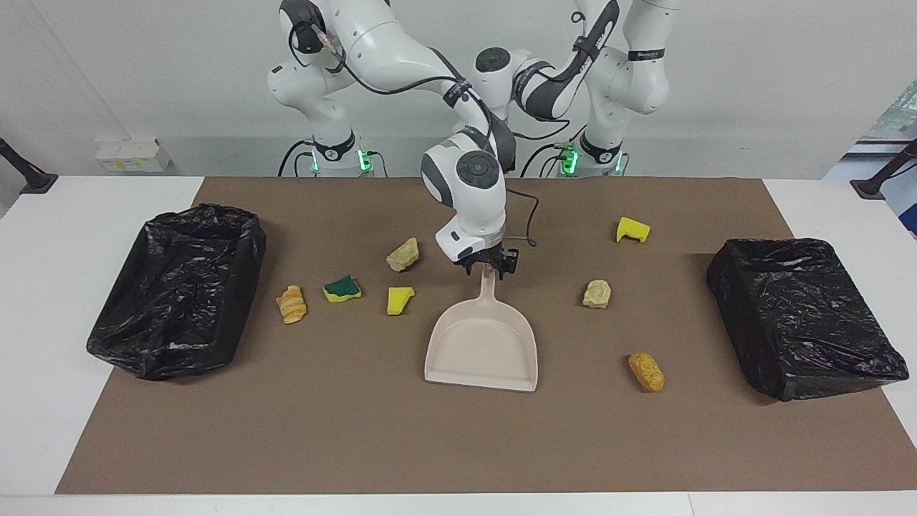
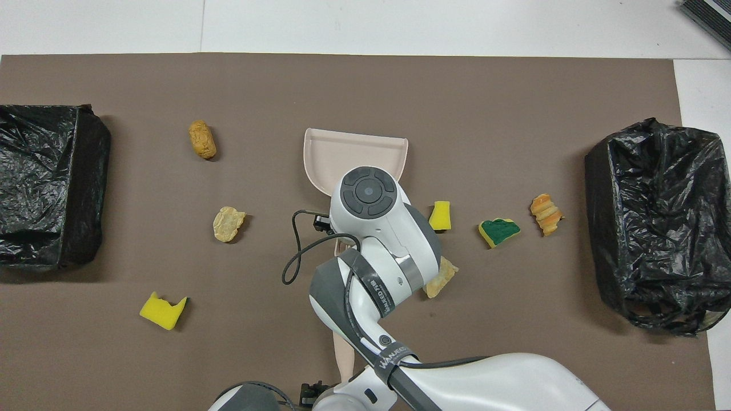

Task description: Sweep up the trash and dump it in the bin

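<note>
On the brown mat [image 2: 365, 85] lies a beige plastic dustpan [image 2: 354, 157], partly covered by the right arm's white wrist [image 2: 371, 200]. Seven small sponge and bread-like trash lumps [image 2: 499, 231] lie scattered between two black-bagged bins [image 2: 657, 222].

lab: two robot arms [image 1: 401, 50], bare white walls [image 1: 752, 72]

The right arm is reaching out from its base over the middle of the counter [image 1: 458, 444], wrist bent straight down. The right end effector [image 1: 487, 266] is pointing down, low over the mat; its fingers are too small to read. The left arm is folding back near its base, forearm angling inward; the left end effector is hiding behind the right arm.
</note>
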